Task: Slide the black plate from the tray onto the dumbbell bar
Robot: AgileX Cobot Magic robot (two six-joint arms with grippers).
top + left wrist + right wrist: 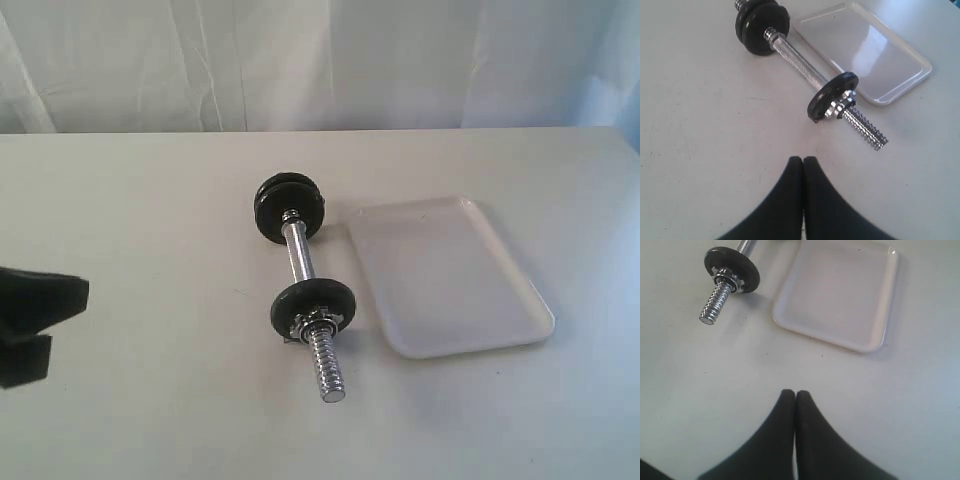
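Note:
The dumbbell bar (297,252) lies on the white table, its chrome threaded end pointing toward the front. Two black discs (290,205) sit on its far end. One black plate (310,297) sits on the near end behind a silver nut (317,323). The white tray (450,275) to the right of the bar holds nothing. My left gripper (803,160) is shut and holds nothing, hovering apart from the bar (800,62) and plate (832,92); it shows at the left edge (60,318). My right gripper (794,393) is shut and holds nothing, short of the tray (840,295) and the plate (747,270).
A white curtain (320,60) hangs behind the table's far edge. Bare tabletop (150,200) stretches left of the bar and in front of the tray. The right arm does not show in the exterior view.

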